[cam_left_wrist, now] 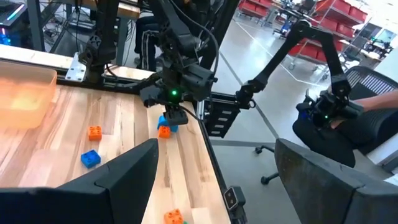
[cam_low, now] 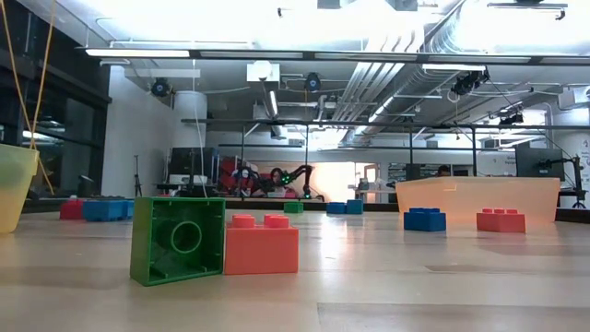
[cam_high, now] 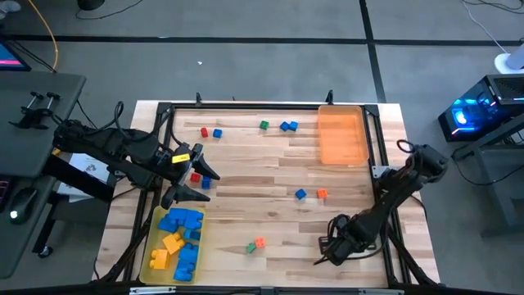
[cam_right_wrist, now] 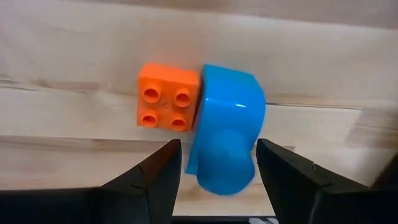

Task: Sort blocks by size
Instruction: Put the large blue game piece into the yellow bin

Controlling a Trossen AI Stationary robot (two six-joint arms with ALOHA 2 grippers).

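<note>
My right gripper (cam_high: pixel 327 250) is low over the table's near right part, pointing down, open. Its fingers stand on either side of a blue rounded piece (cam_right_wrist: pixel 227 140) joined to a small orange brick (cam_right_wrist: pixel 168 98); I cannot tell whether they touch it. The pair also shows under that gripper in the left wrist view (cam_left_wrist: pixel 165 126). My left gripper (cam_high: pixel 201 180) is open and empty above the far end of the translucent yellow tray (cam_high: pixel 149 254), which holds larger blue and yellow blocks (cam_high: pixel 180 233). A red cube (cam_high: pixel 196 176) lies by it.
Small cubes lie scattered: red and blue (cam_high: pixel 210 132), green (cam_high: pixel 264 125), blue (cam_high: pixel 288 126), blue and orange (cam_high: pixel 311 194), and a green-orange pair (cam_high: pixel 255 244), also in the low view (cam_low: pixel 214 242). The translucent orange tray (cam_high: pixel 342 156) stands at the far right.
</note>
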